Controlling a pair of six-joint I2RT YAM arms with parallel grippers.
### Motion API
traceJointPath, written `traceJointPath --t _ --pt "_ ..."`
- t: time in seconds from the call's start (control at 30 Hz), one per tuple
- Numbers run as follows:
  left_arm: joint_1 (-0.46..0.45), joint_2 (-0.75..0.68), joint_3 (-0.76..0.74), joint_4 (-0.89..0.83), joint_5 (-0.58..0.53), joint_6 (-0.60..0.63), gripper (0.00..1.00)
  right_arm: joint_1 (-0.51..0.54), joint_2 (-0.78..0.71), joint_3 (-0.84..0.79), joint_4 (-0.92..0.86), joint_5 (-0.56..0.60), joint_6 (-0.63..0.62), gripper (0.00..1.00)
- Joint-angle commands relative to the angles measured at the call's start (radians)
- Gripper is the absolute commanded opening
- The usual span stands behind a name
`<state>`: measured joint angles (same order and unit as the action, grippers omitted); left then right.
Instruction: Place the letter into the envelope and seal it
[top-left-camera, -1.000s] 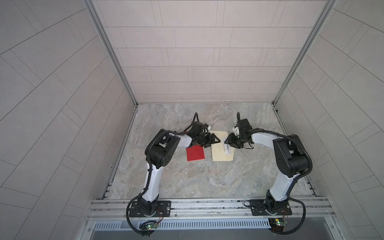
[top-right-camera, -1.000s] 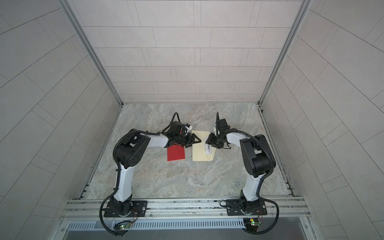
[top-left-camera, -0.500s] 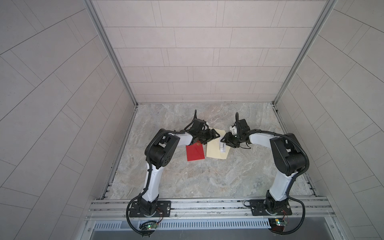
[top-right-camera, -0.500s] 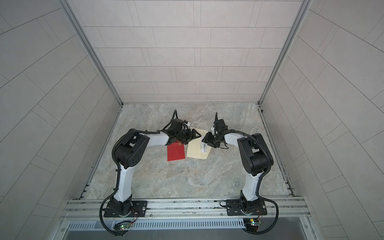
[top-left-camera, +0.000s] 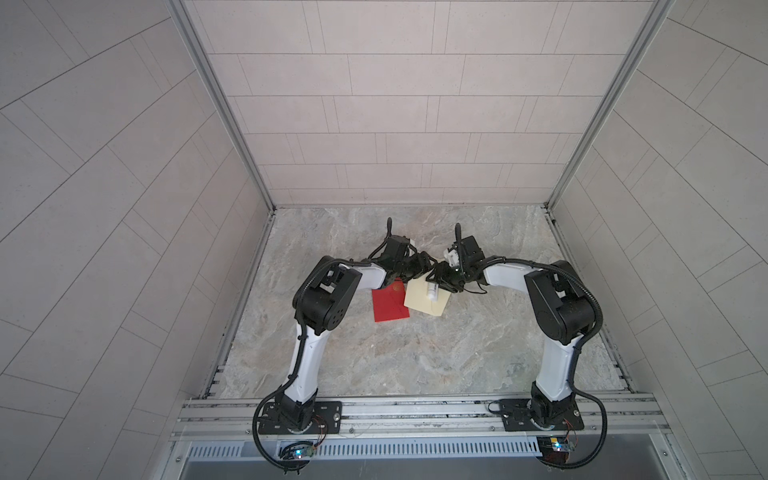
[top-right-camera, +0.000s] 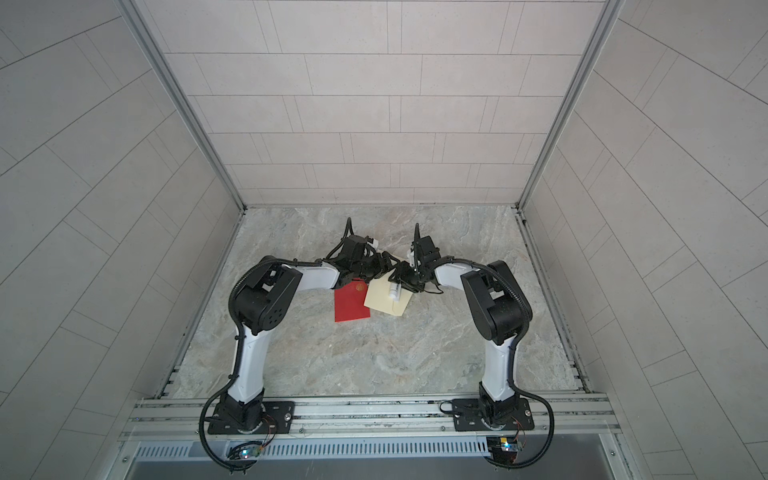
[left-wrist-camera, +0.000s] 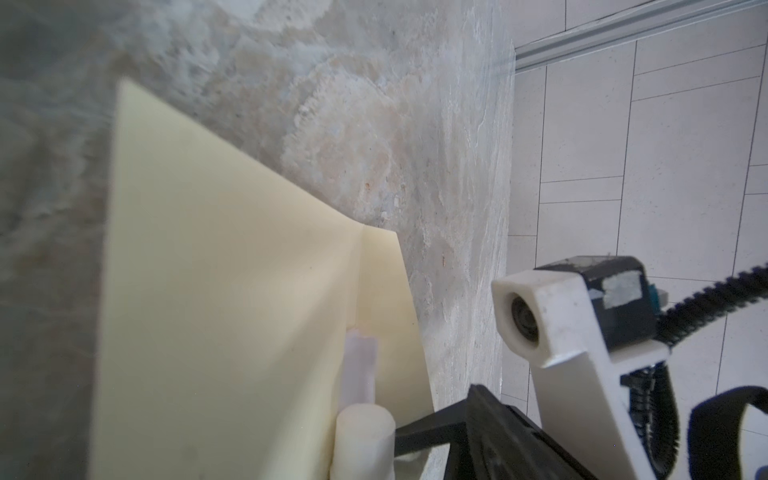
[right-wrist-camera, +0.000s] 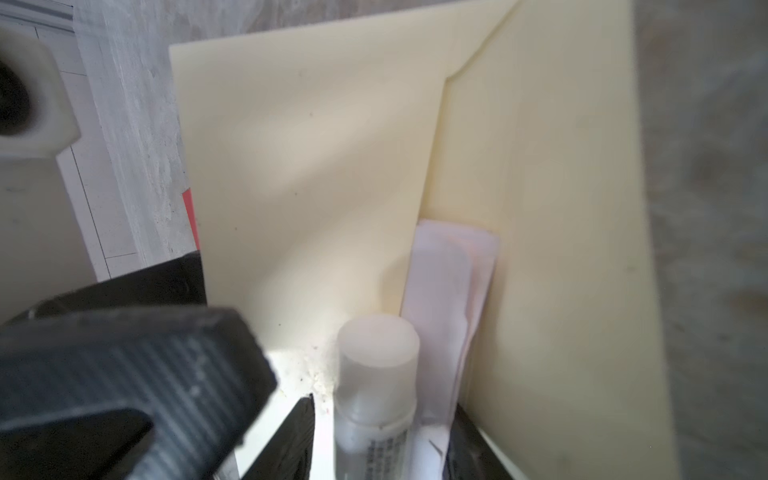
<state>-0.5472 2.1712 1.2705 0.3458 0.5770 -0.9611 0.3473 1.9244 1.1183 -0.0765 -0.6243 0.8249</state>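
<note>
Shifting: cream envelope (top-left-camera: 422, 303) has swung onto red card (top-left-camera: 390, 307) | right jaws clamp white tube (top-left-camera: 432, 291) | left jaws: cannot tell

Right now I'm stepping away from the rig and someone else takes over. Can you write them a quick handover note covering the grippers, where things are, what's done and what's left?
Left gripper: at the far corner of the envelope; open or shut unclear.
Right gripper: shut on the glue stick, low over the envelope.
Things: envelope flat on the table, overlapping the red card beside it.
Done: unclear. The red card lies outside; the white paper beside the glue stick may be the letter.
Left: confirm the letter is in, then glue and seal.
</note>
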Motion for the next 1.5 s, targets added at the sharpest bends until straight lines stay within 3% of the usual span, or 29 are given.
traceJointPath --t 0.0,0.1,0.17,0.3,0.43,0.53,0.63,0.77,0.97,1.07,1.17,1.27,1.47 --pt "-0.025 0.101 -0.07 -0.136 -0.044 -0.019 0.78 0.047 0.028 -0.003 0.078 -0.077 0.031 0.51" --pt "-0.024 0.102 -0.079 -0.096 -0.027 -0.025 0.79 0.05 0.012 -0.03 0.144 -0.121 0.045 0.51" --pt "-0.026 0.099 -0.084 -0.084 -0.02 -0.028 0.79 0.048 -0.004 -0.027 0.088 -0.079 0.017 0.51" --pt "-0.024 0.066 -0.098 -0.105 -0.017 0.001 0.83 0.04 -0.047 0.008 -0.149 0.142 -0.088 0.51" --pt "-0.024 0.006 -0.111 -0.181 -0.025 0.05 0.96 0.036 -0.083 0.064 -0.382 0.392 -0.172 0.51" --pt "-0.023 -0.03 -0.102 -0.292 -0.046 0.102 0.99 0.031 -0.102 0.088 -0.478 0.485 -0.218 0.52" --pt "-0.024 -0.061 -0.092 -0.403 -0.077 0.155 0.99 0.018 -0.111 0.085 -0.502 0.493 -0.236 0.52" --pt "-0.025 -0.077 -0.078 -0.485 -0.075 0.214 0.86 -0.006 -0.109 0.065 -0.479 0.412 -0.237 0.51" --pt "-0.024 -0.081 -0.071 -0.572 -0.074 0.267 0.77 -0.007 -0.101 0.044 -0.415 0.292 -0.234 0.46" --pt "-0.02 -0.098 -0.09 -0.579 -0.076 0.272 0.77 -0.008 -0.102 0.044 -0.418 0.331 -0.228 0.36" --pt "-0.019 -0.108 -0.102 -0.581 -0.086 0.279 0.77 -0.018 -0.102 0.046 -0.469 0.449 -0.205 0.28" --pt "-0.019 -0.102 -0.108 -0.574 -0.083 0.274 0.76 -0.058 -0.104 0.021 -0.502 0.521 -0.173 0.26" --pt "-0.019 -0.089 -0.108 -0.567 -0.086 0.267 0.72 -0.12 -0.146 -0.06 -0.485 0.528 -0.158 0.26"
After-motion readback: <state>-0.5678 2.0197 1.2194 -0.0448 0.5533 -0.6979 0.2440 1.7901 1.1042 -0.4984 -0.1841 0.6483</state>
